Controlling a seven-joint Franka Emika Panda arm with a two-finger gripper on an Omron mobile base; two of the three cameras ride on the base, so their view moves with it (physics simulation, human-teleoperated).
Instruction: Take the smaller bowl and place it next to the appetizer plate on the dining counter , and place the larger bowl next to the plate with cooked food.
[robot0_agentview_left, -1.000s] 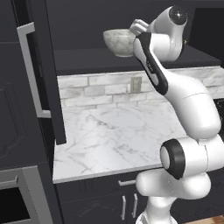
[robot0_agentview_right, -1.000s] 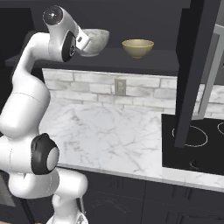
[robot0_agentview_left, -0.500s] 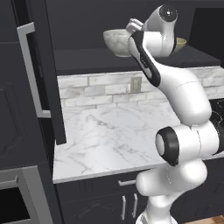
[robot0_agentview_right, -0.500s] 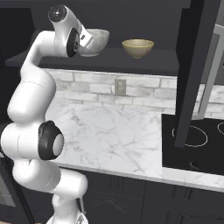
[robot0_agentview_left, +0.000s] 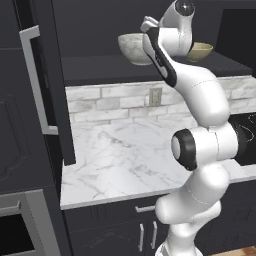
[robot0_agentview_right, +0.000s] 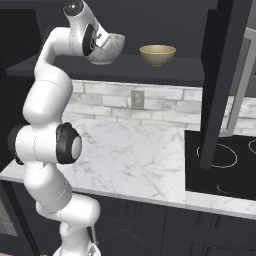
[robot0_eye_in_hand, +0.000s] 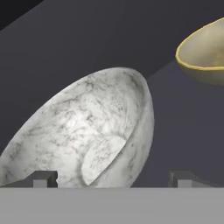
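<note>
The larger bowl (robot0_agentview_left: 131, 48) (robot0_agentview_right: 109, 48), white-grey marbled, stands on a dark shelf (robot0_agentview_right: 165, 70) inside an open wall cabinet. My gripper (robot0_eye_in_hand: 113, 179) is open right at it. In the hand view the bowl (robot0_eye_in_hand: 87, 135) looks tilted, and its near wall lies between my fingertips (robot0_eye_in_hand: 43, 178), which do not touch it. The smaller bowl (robot0_agentview_left: 201, 51) (robot0_agentview_right: 157, 54) (robot0_eye_in_hand: 205, 52), golden-tan, sits on the same shelf to the right, apart from the marbled one. The dining counter and both plates are out of view.
Below the shelf runs a white marble wall counter (robot0_agentview_left: 130, 160) with a brick backsplash and an outlet (robot0_agentview_right: 136, 98). A black cooktop (robot0_agentview_right: 220, 162) lies at its right. Open dark cabinet doors (robot0_agentview_left: 47, 80) (robot0_agentview_right: 225, 75) hang on both sides of the shelf.
The hand has risen and shifted a little toward the marbled bowl, and the elbow has swung inward. Both bowls stay put. The jaws remain open.
</note>
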